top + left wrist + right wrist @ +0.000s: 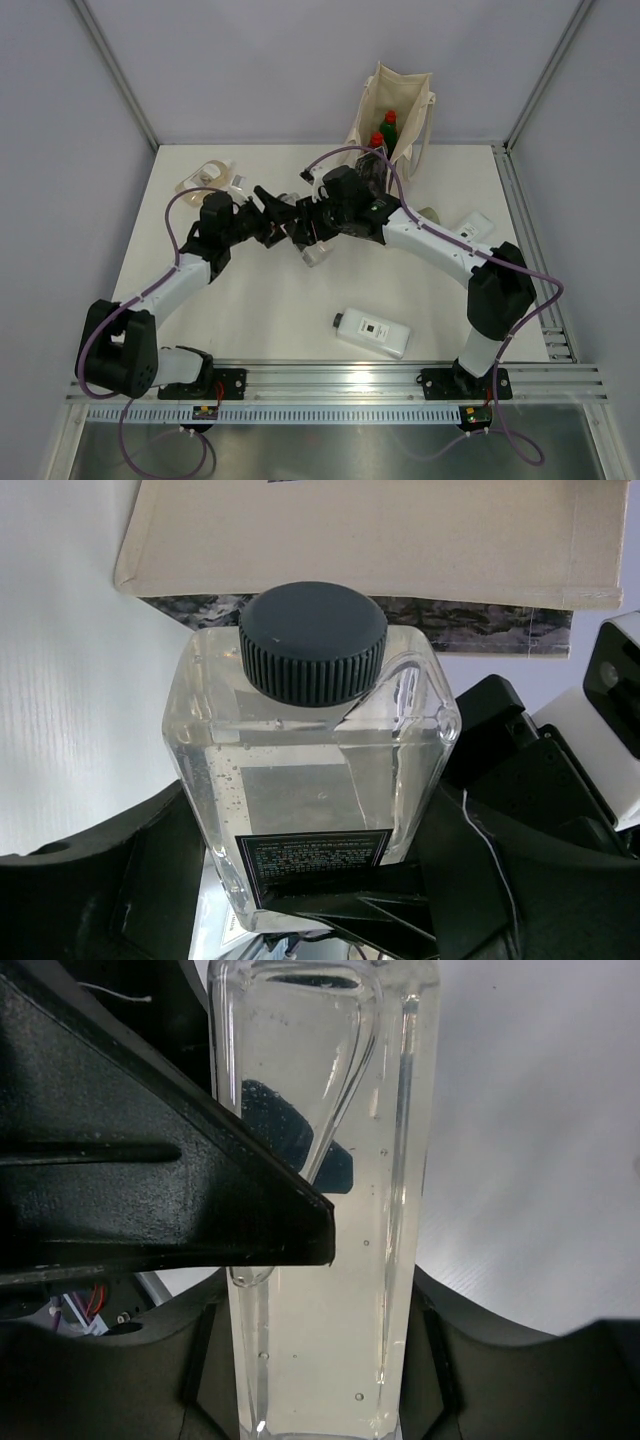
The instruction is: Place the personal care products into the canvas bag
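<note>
In front of the bag point(415, 100), the left gripper point(300, 900) lets go of the clear bottle point(300, 770), jaws opening wide. The right gripper point(320, 1400) pinches the same bottle across its thickness, jaws narrow. Two red-capped bottles point(384, 132) stand inside the bag.

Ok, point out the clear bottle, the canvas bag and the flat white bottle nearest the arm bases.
clear bottle point(310, 780): left wrist view, front face below the cap.
canvas bag point(418, 110): top view, right side wall.
white bottle point(372, 333): top view, middle of its body.
</note>
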Tool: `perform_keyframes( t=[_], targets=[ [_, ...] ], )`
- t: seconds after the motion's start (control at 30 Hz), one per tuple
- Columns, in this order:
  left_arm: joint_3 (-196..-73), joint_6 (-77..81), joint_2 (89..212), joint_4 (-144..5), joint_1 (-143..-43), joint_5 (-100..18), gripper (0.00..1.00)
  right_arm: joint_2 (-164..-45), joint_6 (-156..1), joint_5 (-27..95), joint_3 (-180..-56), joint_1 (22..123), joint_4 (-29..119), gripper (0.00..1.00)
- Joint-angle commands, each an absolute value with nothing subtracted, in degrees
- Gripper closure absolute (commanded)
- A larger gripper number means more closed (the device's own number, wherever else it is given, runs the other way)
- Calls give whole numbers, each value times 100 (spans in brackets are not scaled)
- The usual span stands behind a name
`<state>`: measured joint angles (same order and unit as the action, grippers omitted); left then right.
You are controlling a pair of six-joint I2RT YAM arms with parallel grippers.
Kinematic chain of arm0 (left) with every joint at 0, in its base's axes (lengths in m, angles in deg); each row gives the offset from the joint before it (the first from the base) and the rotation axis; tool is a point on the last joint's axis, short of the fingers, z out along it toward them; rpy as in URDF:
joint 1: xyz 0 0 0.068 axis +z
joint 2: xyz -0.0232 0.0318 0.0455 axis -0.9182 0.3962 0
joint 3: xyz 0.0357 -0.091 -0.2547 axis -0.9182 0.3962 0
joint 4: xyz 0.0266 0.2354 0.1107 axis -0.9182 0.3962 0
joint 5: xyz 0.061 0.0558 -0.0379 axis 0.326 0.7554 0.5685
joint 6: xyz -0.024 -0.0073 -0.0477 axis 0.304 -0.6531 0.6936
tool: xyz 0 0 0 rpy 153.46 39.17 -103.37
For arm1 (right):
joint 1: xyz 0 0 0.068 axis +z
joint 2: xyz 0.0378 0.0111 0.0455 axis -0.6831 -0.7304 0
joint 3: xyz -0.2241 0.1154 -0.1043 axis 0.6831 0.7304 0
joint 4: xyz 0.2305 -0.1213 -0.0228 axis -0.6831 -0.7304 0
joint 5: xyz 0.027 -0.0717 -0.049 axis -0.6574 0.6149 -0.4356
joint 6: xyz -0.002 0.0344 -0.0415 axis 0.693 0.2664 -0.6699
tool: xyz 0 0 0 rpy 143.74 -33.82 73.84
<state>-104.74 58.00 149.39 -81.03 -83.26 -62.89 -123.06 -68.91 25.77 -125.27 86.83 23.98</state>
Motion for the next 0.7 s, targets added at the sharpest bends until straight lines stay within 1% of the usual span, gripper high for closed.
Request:
perform_keyframes(
  t=[0.0, 0.03, 0.07, 0.13, 0.17, 0.23, 0.27, 0.37, 0.47, 0.67],
  targets=[
    [-10592, 5993, 14411, -9434, -8196, -6673, 23, -12189, -6831, 1837, -12809, 8642, 2423, 100],
    [-10592, 5923, 14359, -9373, -8160, -6682, 3, -12189, -7014, 1688, -12844, 8607, 2379, 100],
    [-10592, 5722, 14297, -9303, -8125, -6682, 1, -12189, -7094, 1364, -12923, 8563, 2292, 100],
    [-10671, 5466, 14060, -8908, -8002, -6542, 1, -12198, -7524, 924, -13002, 8405, 2229, 100],
    [-10723, 5091, 13972, -8471, -7950, -6498, 1, -12215, -7656, 478, -13159, 8343, 2047, 100],
    [-10977, 4632, 13717, -7890, -7835, -6200, 1, -12215, -7885, 106, -13301, 8107, 1914, 100],
    [-11066, 4212, 13629, -7652, -7809, -6111, 1, -12207, -7990, -305, -13467, 8027, 1878, 100],
    [-11382, 3464, 13348, -6485, -7668, -5628, 1, -12171, -8193, -624, -13931, 7737, 1685, 100],
    [-11567, 2892, 13128, -5903, -7467, -5268, 1, -12154, -8308, -853, -14511, 7447, 1500, 100],
    [-11612, 2161, 12768, -5269, -7203, -4784, 1, -12276, -8080, -995, -15777, 6858, 1421, 100]
  ],
)
